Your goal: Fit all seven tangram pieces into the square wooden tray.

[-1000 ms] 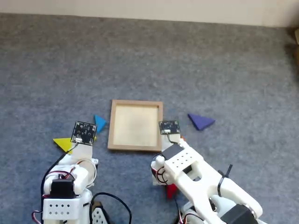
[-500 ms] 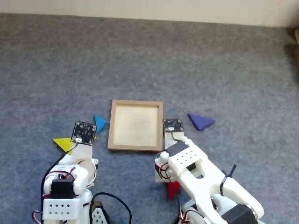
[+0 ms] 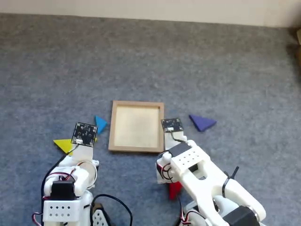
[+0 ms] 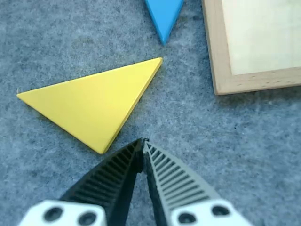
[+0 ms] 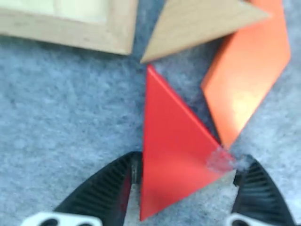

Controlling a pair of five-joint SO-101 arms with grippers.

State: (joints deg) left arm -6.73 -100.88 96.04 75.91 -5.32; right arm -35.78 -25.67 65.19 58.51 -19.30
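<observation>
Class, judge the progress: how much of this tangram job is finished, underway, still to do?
Done: nothing; the square wooden tray holds no pieces. In hand: the right gripper stands open astride the red triangle on the grey carpet. Remaining: that piece, plus the orange parallelogram, plain wooden triangle, yellow triangle, blue triangle and purple triangle. The left gripper is shut, empty.

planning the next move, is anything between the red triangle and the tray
The plain wood triangle lies just off the red triangle at its tip, beside the tray frame, partly across the way. The orange parallelogram lies to one side, clear of it.
</observation>
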